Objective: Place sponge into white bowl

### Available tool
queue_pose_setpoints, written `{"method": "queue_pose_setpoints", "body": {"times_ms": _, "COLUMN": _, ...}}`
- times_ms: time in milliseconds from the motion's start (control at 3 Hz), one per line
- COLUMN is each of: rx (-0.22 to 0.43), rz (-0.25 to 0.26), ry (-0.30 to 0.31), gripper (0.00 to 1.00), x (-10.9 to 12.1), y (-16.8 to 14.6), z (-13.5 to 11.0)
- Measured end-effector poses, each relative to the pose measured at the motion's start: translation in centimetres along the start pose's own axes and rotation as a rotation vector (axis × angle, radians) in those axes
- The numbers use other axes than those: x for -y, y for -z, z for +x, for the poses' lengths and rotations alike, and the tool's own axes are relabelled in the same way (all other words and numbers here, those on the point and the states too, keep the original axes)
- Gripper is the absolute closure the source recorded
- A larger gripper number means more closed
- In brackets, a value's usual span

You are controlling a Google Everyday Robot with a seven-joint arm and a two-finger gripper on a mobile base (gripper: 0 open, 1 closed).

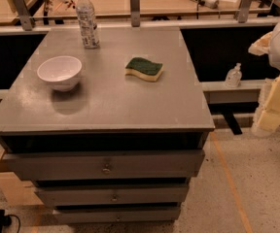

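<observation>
sponge [144,69] flat, green side up, mid counter [130,106], nearer far edge. bowl [60,72] upright by left edge, apart from sponge. hand [269,111] beyond right edge, off counter; released.

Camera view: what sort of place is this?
Likely a lab or workshop: grey drawer cabinet, cluttered workbench behind, tape line on the floor. Tool hangs right of the cabinet.
</observation>
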State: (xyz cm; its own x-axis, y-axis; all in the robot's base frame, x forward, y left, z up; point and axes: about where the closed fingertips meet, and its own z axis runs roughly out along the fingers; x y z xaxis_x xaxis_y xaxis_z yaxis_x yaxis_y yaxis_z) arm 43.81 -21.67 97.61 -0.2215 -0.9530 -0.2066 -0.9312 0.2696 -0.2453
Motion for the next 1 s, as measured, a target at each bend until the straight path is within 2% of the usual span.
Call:
{"method": "queue_pose_setpoints", "body": {"times_ms": 333, "rx": 0.001, "rz": 0.0, "ry": 0.0, "gripper": 0.0, "x": 0.0, "y": 0.0, "z": 0.0}}
{"method": "queue_pose_setpoints", "body": {"times_ms": 667, "rx": 0.111, "rz": 0.019, "ry": -0.066, "gripper": 0.0, "x": 1.2, "y": -1.0, "z": -1.3}}
{"method": "queue_pose_setpoints", "body": {"times_ms": 1000, "rx": 0.343, "rz": 0.022, "ry": -0.209, "gripper": 0.0, "x": 4.3, "y": -4.1, "z": -3.0}}
